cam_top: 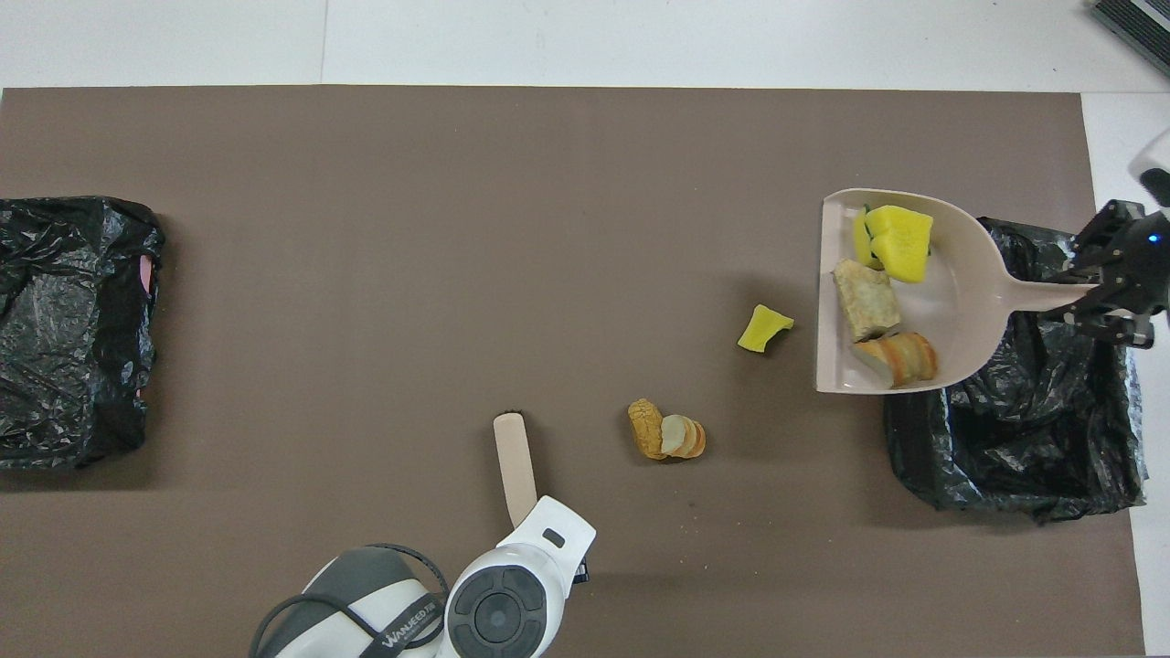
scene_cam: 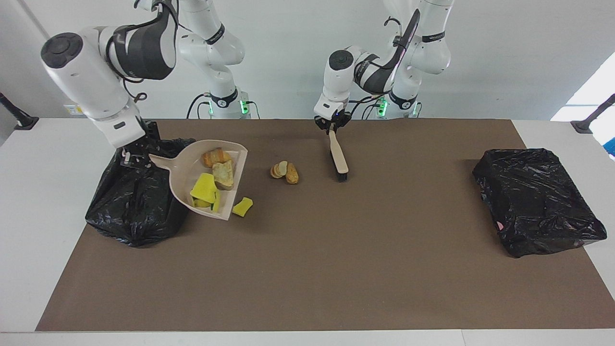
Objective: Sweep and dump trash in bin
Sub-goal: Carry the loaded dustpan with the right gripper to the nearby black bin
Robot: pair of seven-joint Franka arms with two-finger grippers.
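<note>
Your black bin (scene_cam: 137, 197) sits at the right arm's end. Over its edge, your right gripper (scene_cam: 129, 156) is clamped on the beige dustpan (scene_cam: 204, 180), loaded with trash (scene_cam: 214, 175). At its five o'clock in the facing view lies a yellow scrap (scene_cam: 242, 206); bread pieces (scene_cam: 284, 171) lie at three o'clock. Your left gripper (scene_cam: 331, 126) grips the brush (scene_cam: 338, 157).

The beige dustpan (cam_top: 951, 302) hangs partly over the black-bagged bin (cam_top: 1024, 439) at the right arm's end of the table, its handle clamped in the right gripper (cam_top: 1101, 297); yellow sponge chunks (cam_top: 896, 242) and two bread pieces (cam_top: 868, 302) lie in its pan; one yellow scrap (cam_top: 763, 329) lies on the brown mat (cam_top: 411, 228) just beside the pan's open edge; two bread scraps (cam_top: 665, 431) lie nearer the robots, touching each other; the brush (cam_top: 514, 466) is held by the left gripper (cam_top: 535, 512), hidden under its wrist; another black-bagged bin (cam_top: 69, 329) sits at the left arm's end.
</note>
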